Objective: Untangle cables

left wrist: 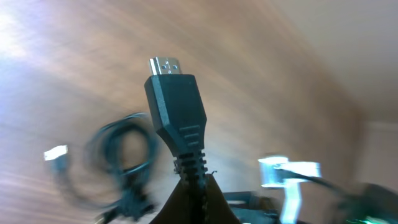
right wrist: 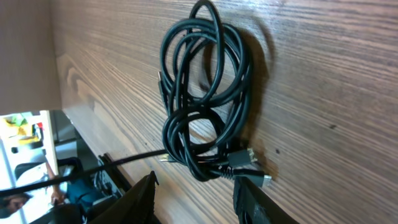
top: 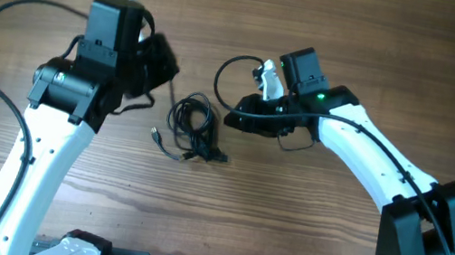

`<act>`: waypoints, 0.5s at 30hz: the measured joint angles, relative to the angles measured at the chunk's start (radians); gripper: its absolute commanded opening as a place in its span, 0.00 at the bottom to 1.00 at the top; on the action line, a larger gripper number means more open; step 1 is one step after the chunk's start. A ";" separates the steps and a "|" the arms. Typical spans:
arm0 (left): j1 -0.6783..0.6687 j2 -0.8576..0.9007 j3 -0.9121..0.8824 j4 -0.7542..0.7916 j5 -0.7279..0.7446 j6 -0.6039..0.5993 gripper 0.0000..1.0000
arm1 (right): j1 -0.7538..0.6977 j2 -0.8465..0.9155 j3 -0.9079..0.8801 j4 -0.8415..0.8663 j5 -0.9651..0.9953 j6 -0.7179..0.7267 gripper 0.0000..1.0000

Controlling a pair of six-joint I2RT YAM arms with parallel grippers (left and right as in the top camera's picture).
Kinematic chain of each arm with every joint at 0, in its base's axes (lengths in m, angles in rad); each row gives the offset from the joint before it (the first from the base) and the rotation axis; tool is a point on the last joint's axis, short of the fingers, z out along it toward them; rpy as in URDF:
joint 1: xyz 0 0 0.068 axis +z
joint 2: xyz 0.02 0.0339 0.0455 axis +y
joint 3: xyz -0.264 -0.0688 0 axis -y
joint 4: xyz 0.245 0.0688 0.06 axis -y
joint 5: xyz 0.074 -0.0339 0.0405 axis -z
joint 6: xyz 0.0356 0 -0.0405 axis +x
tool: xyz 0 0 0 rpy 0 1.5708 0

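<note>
The cables (top: 194, 127) are lying in a loose black tangle on the wooden desk (top: 361, 39), between the two arms. One small plug end (top: 156, 135) is sticking out of the heap toward the left arm. In the right wrist view the cords are showing as two bundles of loops pinched together in the middle. A couple of small connectors (right wrist: 245, 158) are lying at the near edge, and one strand is running off to the side.

The left claw (top: 159, 66) is sitting to the left of the tangle, apart from it. It is pressed fully closed. Its wrist view is showing it gripping a black HDMI plug (left wrist: 175, 102) by the ribbed collar below the body, with the metal tip pointing away from the claw. Behind the plug the tangle is appearing only as a blur.

The right claw (right wrist: 196, 202) is sitting just beside the tangle on its right side. Its two fingers (right wrist: 252, 202) are standing partly apart with bare wood between them, holding nothing. The cords are lying just beyond the fingertips, not between them. Whether the nearer finger is touching the closest connector cannot be told.
</note>
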 measured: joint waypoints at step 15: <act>0.000 0.067 -0.216 -0.078 -0.115 -0.035 0.04 | 0.005 0.000 0.000 -0.020 0.019 -0.003 0.43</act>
